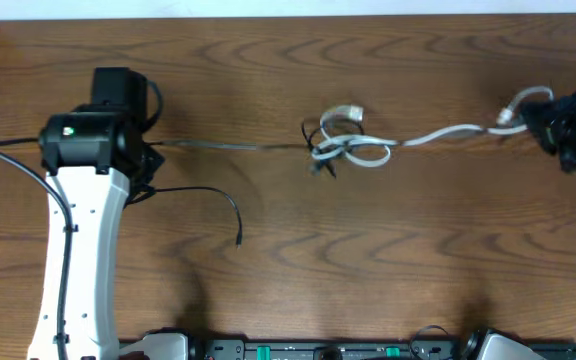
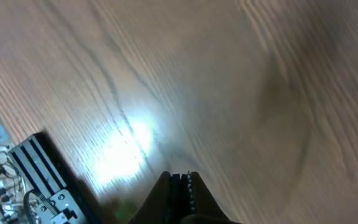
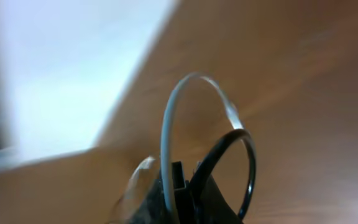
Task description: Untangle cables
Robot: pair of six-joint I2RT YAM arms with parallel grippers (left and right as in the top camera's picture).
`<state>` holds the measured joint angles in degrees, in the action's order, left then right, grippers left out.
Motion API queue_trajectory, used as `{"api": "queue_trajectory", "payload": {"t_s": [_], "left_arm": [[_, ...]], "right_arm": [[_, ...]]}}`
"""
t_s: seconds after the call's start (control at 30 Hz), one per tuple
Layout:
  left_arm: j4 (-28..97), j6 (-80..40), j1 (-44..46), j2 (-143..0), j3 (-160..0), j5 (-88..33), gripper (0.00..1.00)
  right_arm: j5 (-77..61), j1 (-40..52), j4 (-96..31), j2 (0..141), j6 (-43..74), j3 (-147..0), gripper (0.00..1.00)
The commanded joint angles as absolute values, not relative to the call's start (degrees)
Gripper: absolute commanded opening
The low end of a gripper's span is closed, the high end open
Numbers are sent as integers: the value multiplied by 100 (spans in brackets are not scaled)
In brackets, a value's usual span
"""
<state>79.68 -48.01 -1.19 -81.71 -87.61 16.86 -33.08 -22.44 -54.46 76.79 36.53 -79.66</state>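
Observation:
The cables meet in a small knot (image 1: 340,143) at the table's middle. From it a thin black cable (image 1: 228,147) stretches taut leftward to my left gripper (image 1: 148,152), which is shut on it. The left wrist view is blurred and shows the left gripper (image 2: 182,178) with jaws pressed together. A white cable (image 1: 448,132) runs right from the knot to my right gripper (image 1: 536,120). In the right wrist view, the right gripper (image 3: 188,171) is shut on the white cable (image 3: 166,124), and a black cable loop (image 3: 247,155) rises beside it. The thin black cable's free end hangs from the left gripper.
The left arm's white link (image 1: 78,260) covers the table's left front. A dark rail with fittings (image 1: 318,350) runs along the front edge. The table's far edge (image 1: 288,15) lies well behind the cables.

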Motion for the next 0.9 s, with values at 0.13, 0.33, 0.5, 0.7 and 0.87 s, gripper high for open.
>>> {"api": "queue_trajectory", "payload": {"t_s": [0.13,0.33,0.5,0.7,0.87], "left_arm": [[8027,-4873,-519,-8197,-8748,1588,7],[7470,-3371,-506,-8195,-8748,-325,7],[6875,-2078,-506,-8193,-8748,-2910,7],[5905,-1658,-412,-8193,-8750,-6453,7],[4429,-3004,-132,-8171,-8785,-7837,8]], "right_arm": [[-1111,-2279,-5867,7889,2926,-7996,3],[-2147,-2235,-5902,7900,2633,-7996,56],[-2766,-1979,-6058,7900,2211,-7996,80],[-2781,-1160,-6528,7905,1616,-7975,99],[-2781,-322,-6499,7913,1559,-7937,99]]}}
